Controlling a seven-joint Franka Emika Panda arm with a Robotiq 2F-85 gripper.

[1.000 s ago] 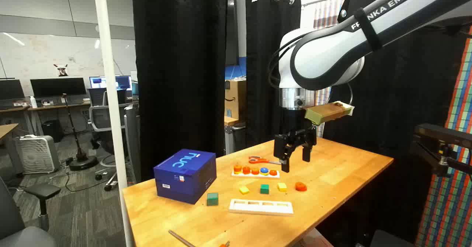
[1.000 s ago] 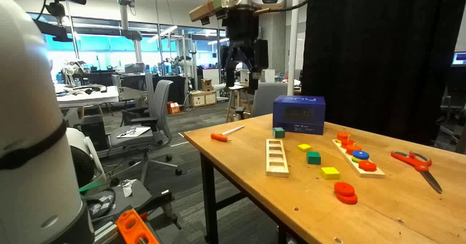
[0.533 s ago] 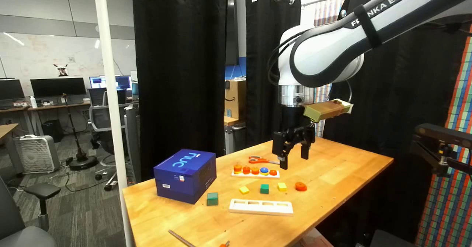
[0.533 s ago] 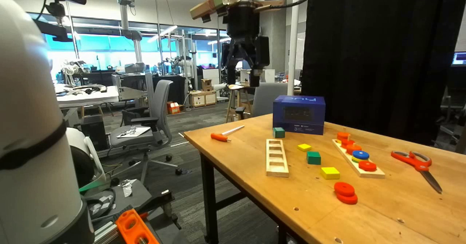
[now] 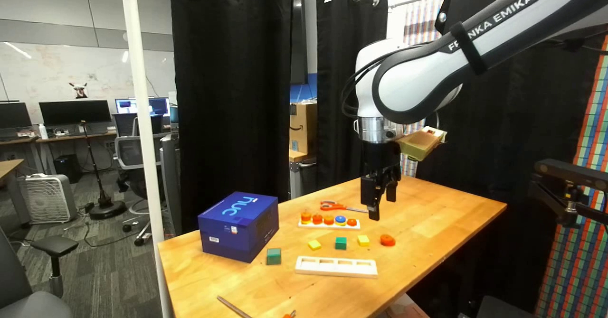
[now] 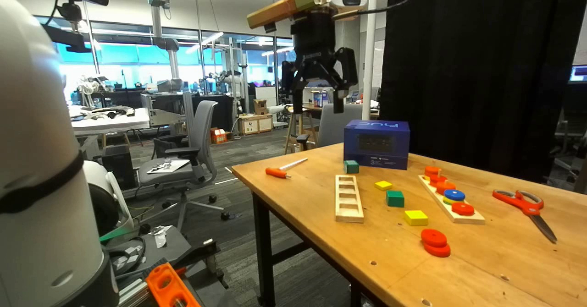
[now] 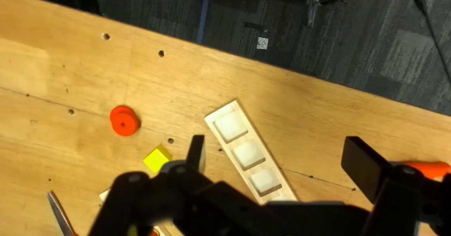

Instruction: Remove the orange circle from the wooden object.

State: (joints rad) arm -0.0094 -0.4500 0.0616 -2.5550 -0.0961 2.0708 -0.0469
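Note:
A light-wood peg strip (image 6: 474, 218), the wooden object, lies on the table and carries several round discs; it also shows in an exterior view (image 5: 313, 226). Several of its discs are orange-red, one of them an orange circle (image 6: 445, 187); which one is meant I cannot tell. A blue disc (image 6: 454, 195) sits among them. In the wrist view the strip is mostly hidden behind my gripper (image 7: 276, 152). My gripper is open and empty, high above the table in both exterior views (image 5: 383, 205) (image 6: 318, 110), pointing down and apart from the strip.
A recessed wooden strip (image 7: 238, 142) lies below the gripper. Two stacked red discs (image 6: 433, 238), yellow blocks (image 6: 416, 217) and green blocks (image 6: 395, 199) lie around it. A blue box (image 6: 376, 144), scissors (image 6: 520, 200) and an orange-handled screwdriver (image 6: 277, 172) are also on the table.
My gripper has turned about its vertical axis and shifted slightly, rightward in the second exterior view over the last half second. Its jaws stay open. The objects on the table have not moved.

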